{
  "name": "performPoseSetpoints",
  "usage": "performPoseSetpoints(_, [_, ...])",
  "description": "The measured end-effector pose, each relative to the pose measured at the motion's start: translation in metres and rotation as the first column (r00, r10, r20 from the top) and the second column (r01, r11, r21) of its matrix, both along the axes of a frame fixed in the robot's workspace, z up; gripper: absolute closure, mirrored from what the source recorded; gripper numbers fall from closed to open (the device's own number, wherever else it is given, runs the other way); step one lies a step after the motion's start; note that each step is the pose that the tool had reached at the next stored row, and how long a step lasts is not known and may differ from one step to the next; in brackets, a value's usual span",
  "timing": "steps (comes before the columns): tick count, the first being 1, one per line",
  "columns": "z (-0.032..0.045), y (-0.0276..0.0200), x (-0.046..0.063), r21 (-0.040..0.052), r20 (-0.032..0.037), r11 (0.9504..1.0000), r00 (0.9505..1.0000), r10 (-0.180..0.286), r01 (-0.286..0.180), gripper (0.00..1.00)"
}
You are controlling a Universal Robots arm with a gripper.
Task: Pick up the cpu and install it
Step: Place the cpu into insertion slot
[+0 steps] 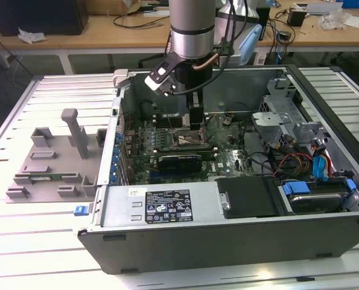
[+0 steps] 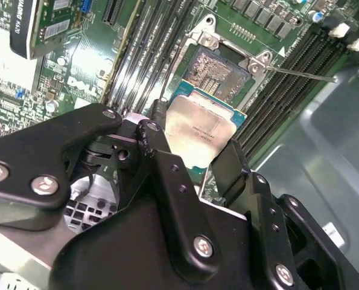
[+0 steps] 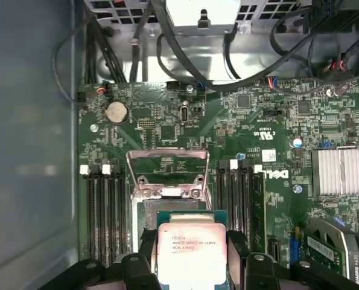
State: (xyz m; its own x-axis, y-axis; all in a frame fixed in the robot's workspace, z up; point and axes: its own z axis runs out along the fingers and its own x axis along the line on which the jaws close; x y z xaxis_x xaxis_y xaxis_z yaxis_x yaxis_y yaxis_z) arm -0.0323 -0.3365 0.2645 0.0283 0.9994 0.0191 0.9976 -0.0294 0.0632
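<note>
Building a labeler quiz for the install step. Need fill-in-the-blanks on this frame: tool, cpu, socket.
1. The tool is ____ on the cpu.
2. The cpu hangs ____ the motherboard, not seated in the socket.
3. The socket's hinged metal frame stands ____.
Missing words: shut; above; open.

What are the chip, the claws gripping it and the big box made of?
The cpu: the top looks like metal, dull silver with a soft reflection, and it sits on a thin green board rim. The fingers: matte black with a faint sheen and screw heads. They could be coated metal or hard plastic; the look leaves it open. The case: probably sheet metal, plain grey, with folded edges.
</note>
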Motion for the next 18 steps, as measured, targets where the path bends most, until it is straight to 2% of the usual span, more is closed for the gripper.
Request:
performPoseSetpoints(2, [-0.0037,0.0010,0.000,-0.0086,0.0001,1.0000,1.0000,0.003,-0.003,0.45])
performPoseSetpoints(4, [-0.0071,0.0015,0.000,-0.0097,0.0000,0.9999,1.0000,0.010,-0.010,0.45])
performPoseSetpoints(7, [-0.0180,0.0020,0.000,-0.0095,0.0000,0.9997,0.9998,0.020,-0.020,0.45])
performPoseSetpoints(10, [-0.0185,0.0020,0.000,-0.0096,0.0000,0.9997,0.9998,0.021,-0.021,0.45])
performPoseSetpoints(12, [-0.0243,0.0026,0.000,-0.0097,0.0000,0.9997,0.9998,0.020,-0.020,0.45])
performPoseSetpoints(15, [-0.0286,0.0074,0.000,-0.0097,0.0000,0.9997,0.9998,0.020,-0.020,0.45])
performPoseSetpoints(17, [-0.0366,0.0109,0.000,-0.0096,0.0000,0.9998,0.9998,0.020,-0.020,0.45])
performPoseSetpoints(18, [-0.0381,0.0111,0.000,-0.0096,0.0000,0.9998,0.9998,0.020,-0.020,0.45])
